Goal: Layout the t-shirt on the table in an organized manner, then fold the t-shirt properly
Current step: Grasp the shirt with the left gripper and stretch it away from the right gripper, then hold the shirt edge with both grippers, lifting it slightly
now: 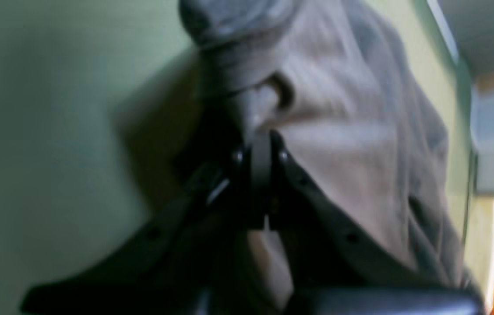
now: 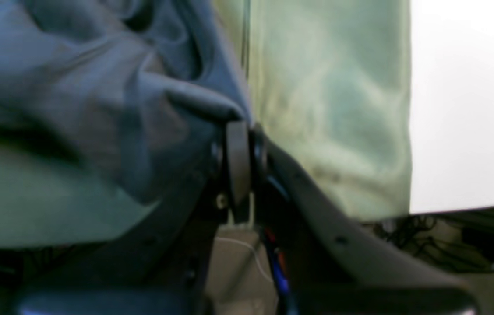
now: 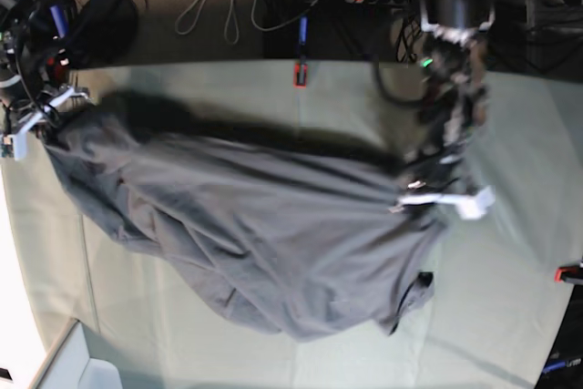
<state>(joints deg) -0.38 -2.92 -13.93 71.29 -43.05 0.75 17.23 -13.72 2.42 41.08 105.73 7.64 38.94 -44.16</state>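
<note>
Both pincers, left pincer [image 1: 259, 144] and right pincer [image 2: 239, 131], pinch the rumpled dark-grey t-shirt [image 3: 264, 234].

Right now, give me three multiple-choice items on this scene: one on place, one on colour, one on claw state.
1. Where does the t-shirt lie?
A. stretched across the table between both arms
B. on the floor
C. folded small at a table corner

2. What colour is the t-shirt?
A. white
B. dark grey
C. red

3. What state is the left claw in?
A. open above bare table
B. shut on the t-shirt
C. out of view

Key: 1 A, the base view shows the cloth spanning from one arm to the other over the table. 2 B, all three views show dark grey fabric. 3 B, the left wrist view shows the jaws together with fabric bunched at their tips.
</note>
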